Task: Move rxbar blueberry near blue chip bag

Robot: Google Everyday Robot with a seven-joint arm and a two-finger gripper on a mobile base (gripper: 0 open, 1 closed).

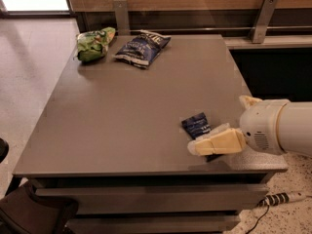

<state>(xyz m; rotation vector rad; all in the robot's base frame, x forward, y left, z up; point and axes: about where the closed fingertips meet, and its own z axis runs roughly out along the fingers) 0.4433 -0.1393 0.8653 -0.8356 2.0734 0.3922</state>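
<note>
The rxbar blueberry (196,125) is a small flat dark blue wrapper lying near the table's front right corner. My gripper (207,144) reaches in from the right on a white arm and sits right over the bar's near end, hiding that part. The blue chip bag (142,48) is a puffy navy bag with white lettering at the table's far edge, far from the bar.
A green bag (93,44) lies left of the blue chip bag at the far left corner. The grey table (122,111) has a wooden wall with metal brackets behind it. A power strip (282,198) lies on the floor at lower right.
</note>
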